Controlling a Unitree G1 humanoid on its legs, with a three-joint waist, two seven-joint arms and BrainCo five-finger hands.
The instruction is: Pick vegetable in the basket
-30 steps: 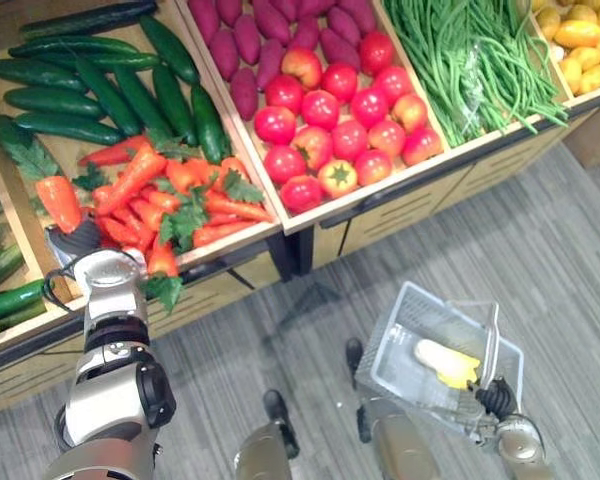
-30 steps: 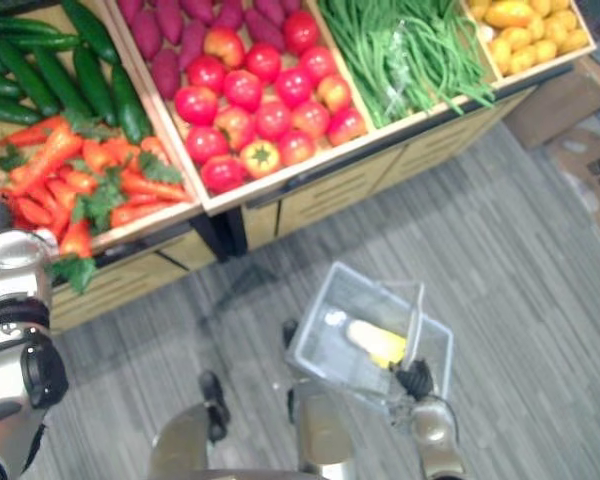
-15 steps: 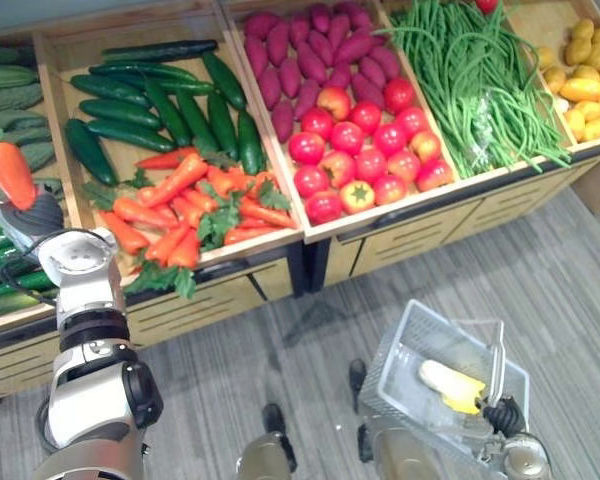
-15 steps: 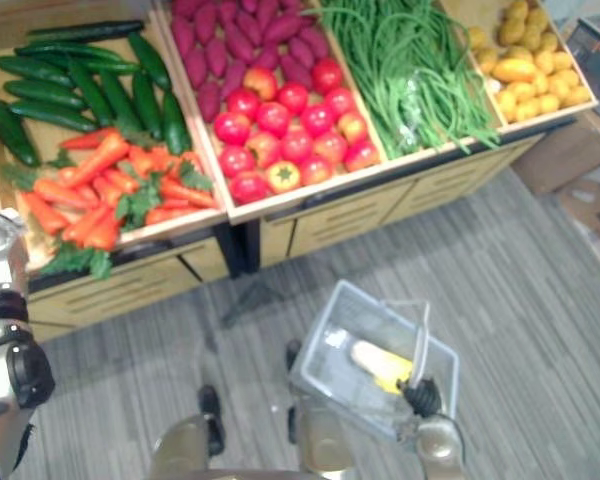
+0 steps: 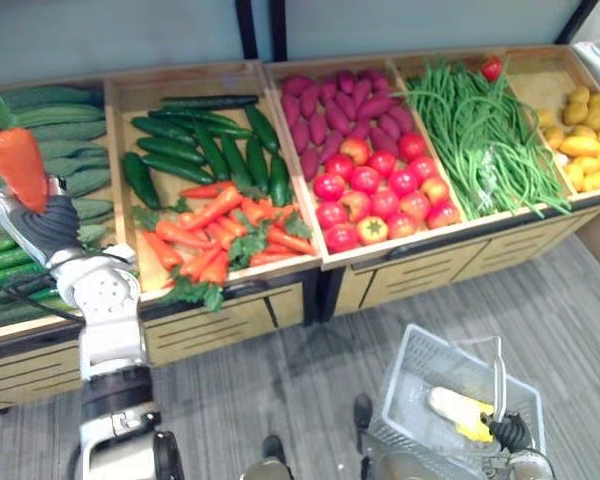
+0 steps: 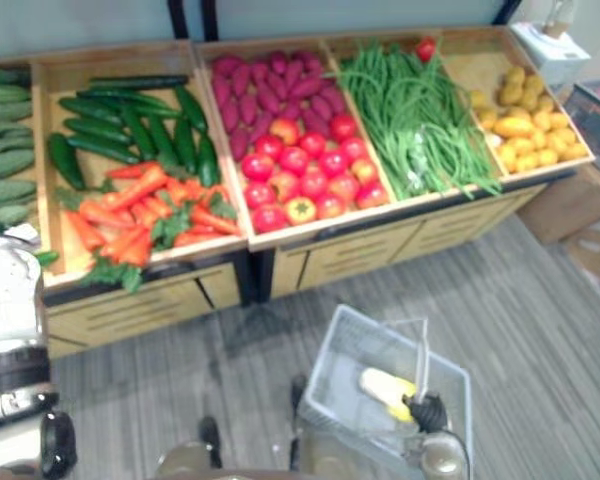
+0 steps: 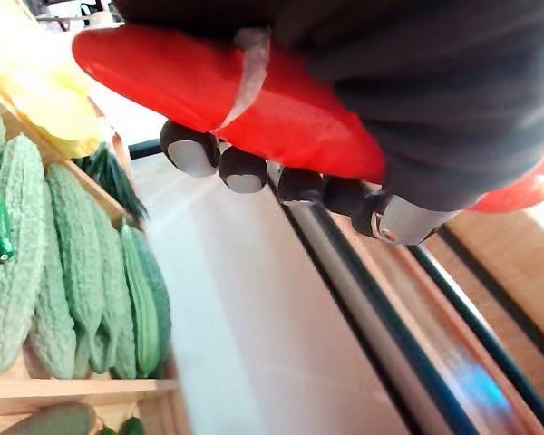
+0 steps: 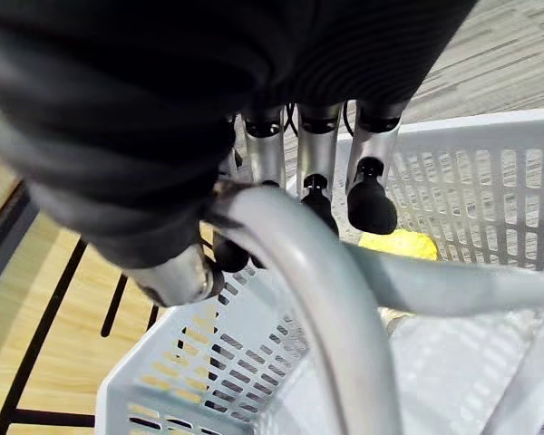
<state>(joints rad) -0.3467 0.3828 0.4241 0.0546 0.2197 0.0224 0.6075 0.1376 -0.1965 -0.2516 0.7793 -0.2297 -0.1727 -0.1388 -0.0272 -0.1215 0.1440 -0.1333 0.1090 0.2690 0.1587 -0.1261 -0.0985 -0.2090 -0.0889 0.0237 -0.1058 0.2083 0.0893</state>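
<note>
Left eye view: the left robot hand [image 5: 42, 222] is up at the far left of the produce stand [image 5: 280, 305], clenched round a carrot [image 5: 15, 165] that points upward, over the bin of bitter gourds [image 5: 50, 110]. The basket [image 5: 410, 350] hangs low on the robot's right, well apart from the carrot. A yellow vegetable [image 5: 458, 412] lies in it, and the right robot hand [image 5: 510, 432] is at its handle [image 5: 498, 375]. Loose carrots [image 5: 215, 235], cucumbers [image 5: 205, 150], tomatoes [image 5: 380, 195] and green beans [image 5: 480, 130] fill the bins between.

Right eye view: the basket sits out over the floor in front of the stand, its handle upright across the opening.

Left wrist view: the dark-tipped fingers [image 7: 245, 169] wrap the carrot's tapering lower end, so the grasp looks secure.

Right wrist view: the right robot hand's fingers [image 8: 372, 204] curl round the handle, with the basket's mesh wall and the yellow vegetable below them.

The step in hand looks like the carry to the basket. To do it well, keep the clench firm and swing the carrot across clear of the stand's front edge. Come in on the open side of the handle, lower the carrot inside the rim beside the yellow vegetable, and only then release. The right robot hand should hold the basket level and steady.
</note>
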